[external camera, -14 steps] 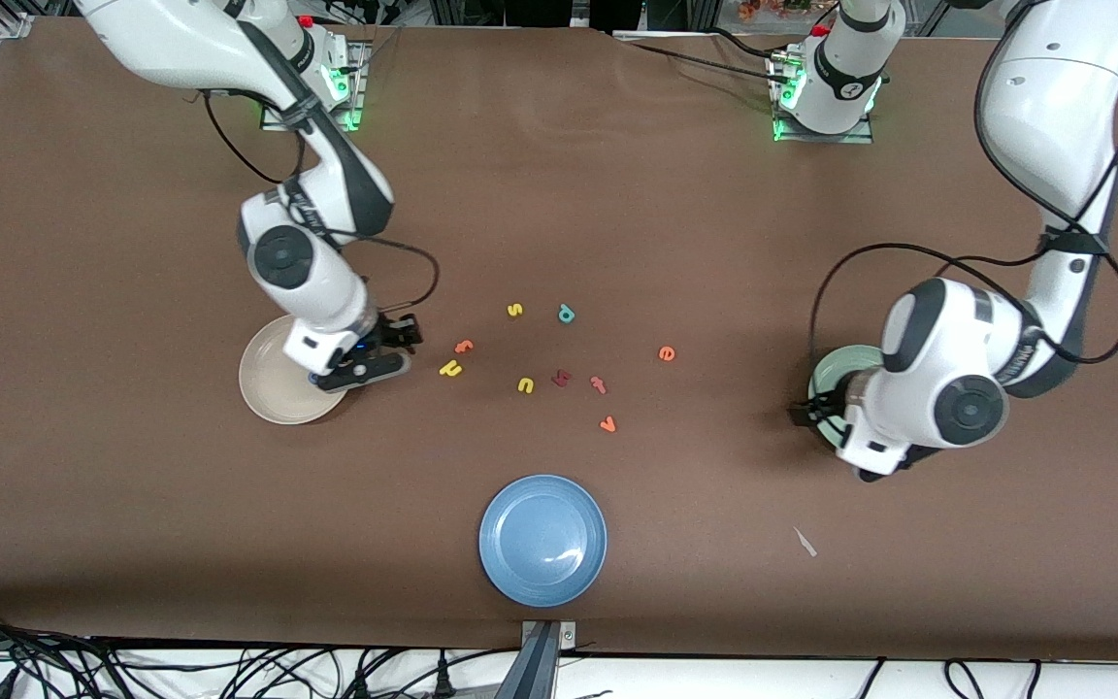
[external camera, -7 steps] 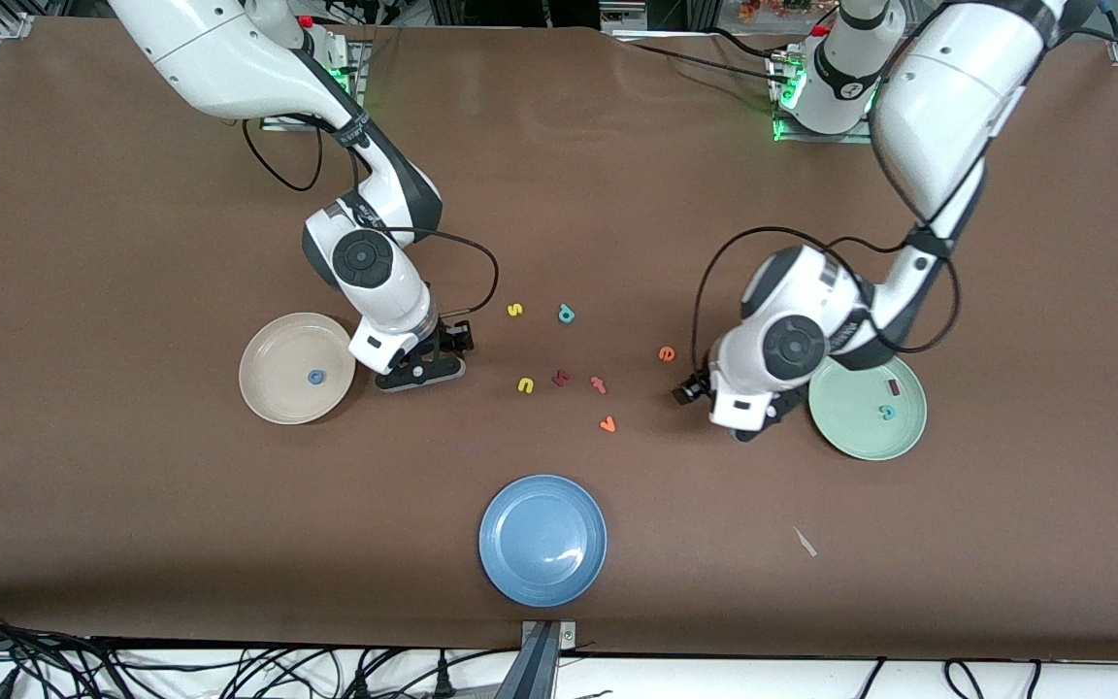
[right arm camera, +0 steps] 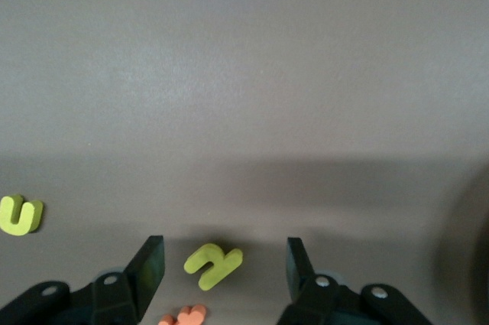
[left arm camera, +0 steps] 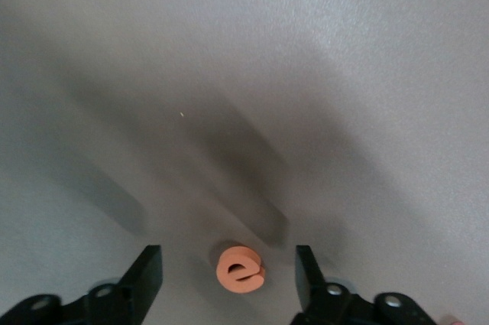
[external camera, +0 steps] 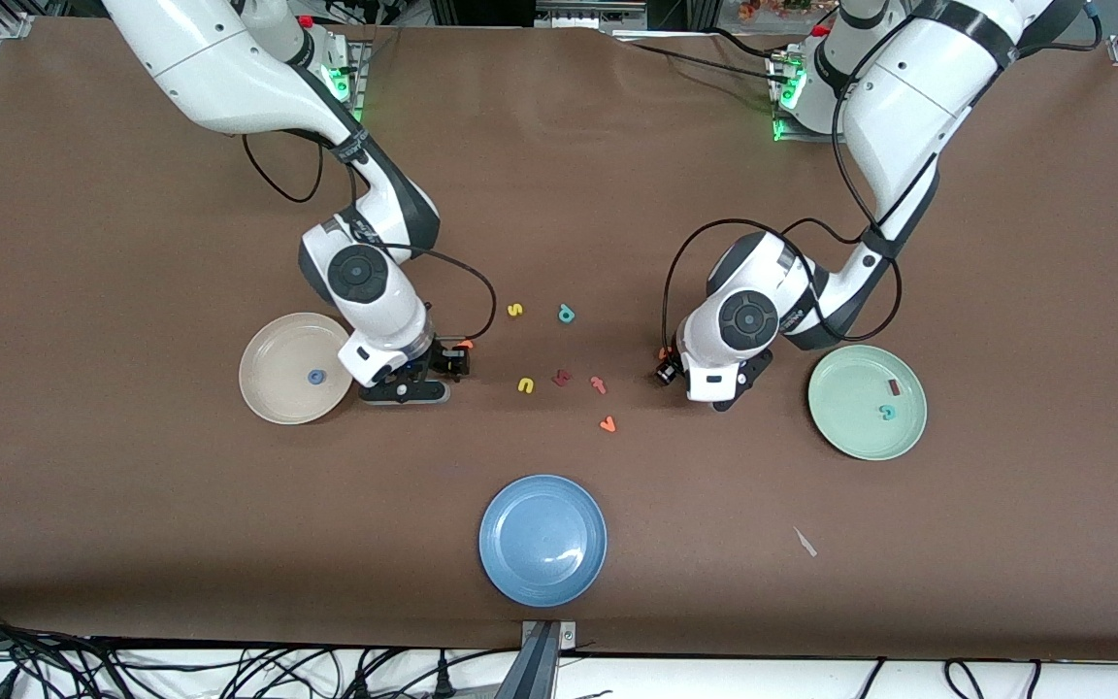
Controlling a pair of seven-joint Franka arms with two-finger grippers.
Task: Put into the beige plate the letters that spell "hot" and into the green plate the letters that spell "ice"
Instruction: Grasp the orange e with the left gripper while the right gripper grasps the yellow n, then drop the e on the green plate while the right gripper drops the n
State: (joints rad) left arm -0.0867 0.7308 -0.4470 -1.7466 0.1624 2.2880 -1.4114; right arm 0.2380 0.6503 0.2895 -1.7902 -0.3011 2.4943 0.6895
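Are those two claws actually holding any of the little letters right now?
No. The left gripper stands open around the orange e, the right gripper open around the yellow h; neither letter is pinched yet.

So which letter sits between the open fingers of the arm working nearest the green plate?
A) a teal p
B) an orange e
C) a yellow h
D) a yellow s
B: the left wrist view shows the orange e lying on the table between the open fingers of the left gripper, which works beside the green plate.
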